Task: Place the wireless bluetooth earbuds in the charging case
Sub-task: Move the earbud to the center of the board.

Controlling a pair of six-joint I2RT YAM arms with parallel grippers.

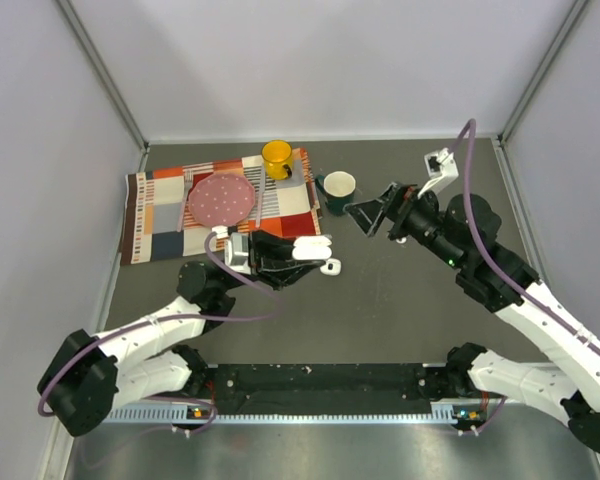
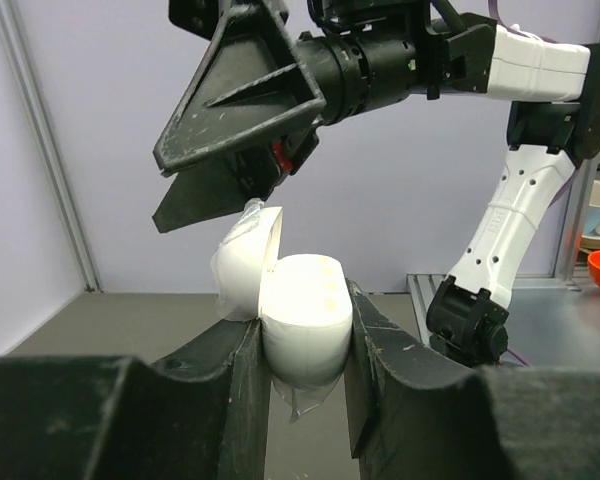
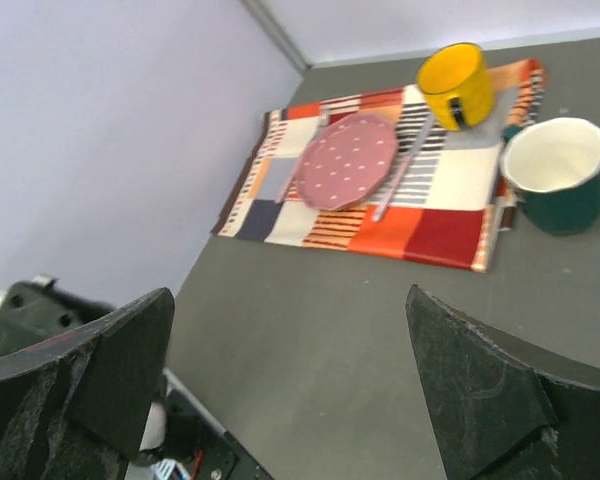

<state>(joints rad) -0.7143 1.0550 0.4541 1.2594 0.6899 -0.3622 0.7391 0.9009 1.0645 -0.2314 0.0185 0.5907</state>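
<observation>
My left gripper (image 1: 315, 255) is shut on the white charging case (image 1: 310, 247), held above the grey table. In the left wrist view (image 2: 302, 335) the case (image 2: 305, 310) sits upright between the two black fingers, its lid (image 2: 242, 265) hinged open to the left. The case's top is glaring white, and I cannot make out the earbuds in any view. My right gripper (image 1: 372, 208) is open and empty. It hovers just right of the case, and its jaws show just above the open lid in the left wrist view (image 2: 160, 195). It holds nothing in the right wrist view (image 3: 288, 300).
A checked cloth (image 1: 160, 215) lies at the back left with a pink dotted plate (image 1: 220, 198) and a yellow mug (image 1: 277, 158) on it. A dark green mug with a white inside (image 1: 337, 188) stands beside the cloth, close behind the right gripper. White walls enclose the table.
</observation>
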